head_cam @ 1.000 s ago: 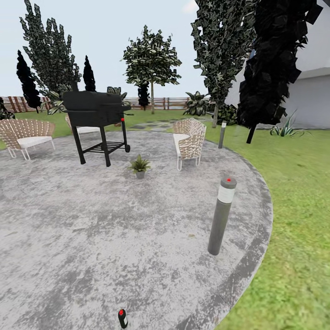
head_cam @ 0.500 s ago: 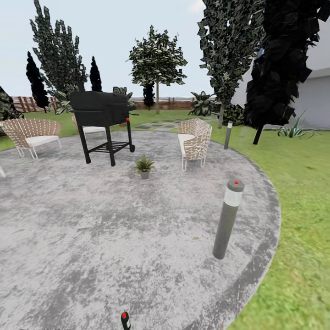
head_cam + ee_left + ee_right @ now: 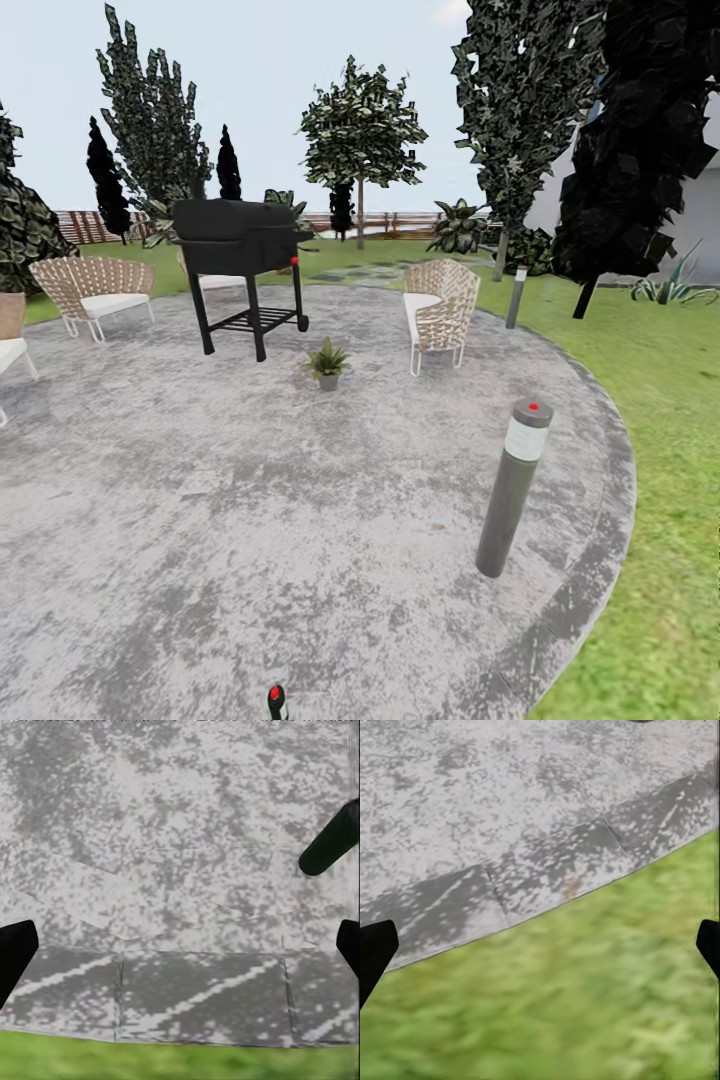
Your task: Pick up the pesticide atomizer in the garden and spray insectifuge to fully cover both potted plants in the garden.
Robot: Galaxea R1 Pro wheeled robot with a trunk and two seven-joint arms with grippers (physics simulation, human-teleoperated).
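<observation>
Down at the very bottom edge of the head view sits the pesticide atomizer, a tiny slim dark bottle with a bright red spot on top. It stands on the rough grey paving and is partly cut off by the frame, so finer detail is too small to tell. Further out on the paving there's one potted plant, a low rosette of pointed green leaves in a little grey pot, between the black grill and a wicker chair. A grey bollard with a pale band and a red dot on its cap stands near the paving's curved edge, with lawn beyond it. More wicker chairs are off to the left, with tall trees and a slat fence behind. The left hand has its dark fingertips spread wide over paving and kerb stones, holding nothing. The right hand is spread just as wide and holding nothing, over the kerb and grass.
</observation>
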